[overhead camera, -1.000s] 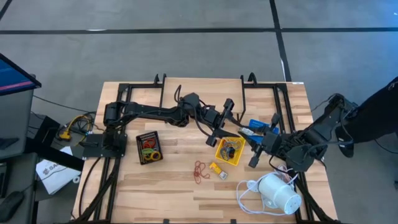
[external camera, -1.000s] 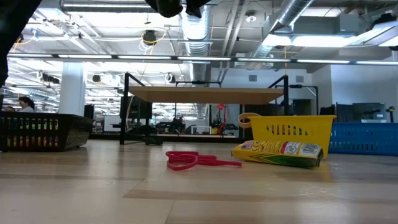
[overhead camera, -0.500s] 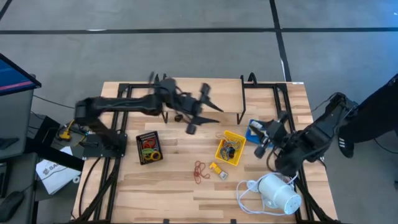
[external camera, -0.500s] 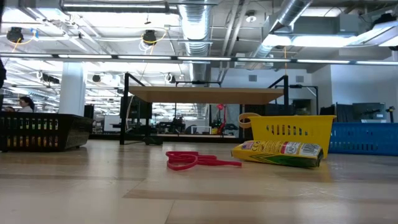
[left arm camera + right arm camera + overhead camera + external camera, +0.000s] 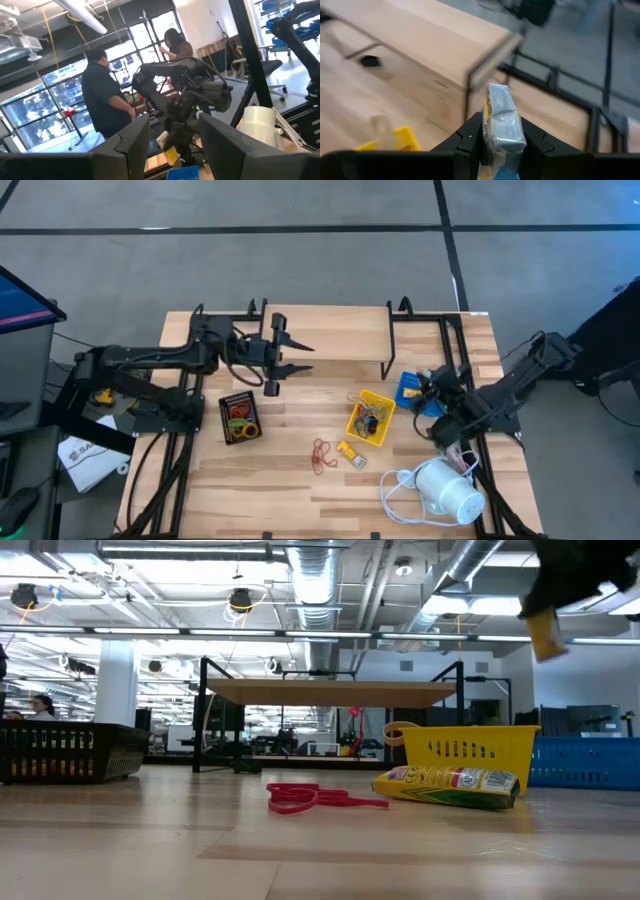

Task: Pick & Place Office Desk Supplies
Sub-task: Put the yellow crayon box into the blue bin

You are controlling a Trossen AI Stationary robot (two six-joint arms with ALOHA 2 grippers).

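Observation:
My right gripper (image 5: 502,145) is shut on a small yellow and silver packet (image 5: 502,117) and hangs by the blue tray (image 5: 406,384) near the table's right edge. The low view shows the packet (image 5: 545,634) high above the table. My left gripper (image 5: 298,357) is open with nothing in it, above the far left part of the table. The yellow tray (image 5: 383,400) holds small items, and the black mesh tray (image 5: 238,417) holds rubber bands. Red rubber bands (image 5: 320,455) and a second yellow packet (image 5: 350,452) lie flat on the wood. My right gripper pinches the packet's two broad sides (image 5: 496,131) between its two fingers. The packet's free end (image 5: 499,95) sticks out past the fingertips. In the low view the packet hangs below the gripper, lifted clear of the table and the trays.
A white cylindrical device (image 5: 447,490) with a looped white cord sits at the near right corner. A raised wooden shelf (image 5: 330,330) on a black frame spans the far edge. Two people (image 5: 107,100) stand in the room beyond the table.
My left gripper has drawn back from above the yellow tray toward the table's far left, rising a little. My right gripper has sunk and rolled with the packet while shifting toward the blue tray, so the packet now shows at the top of the low view.

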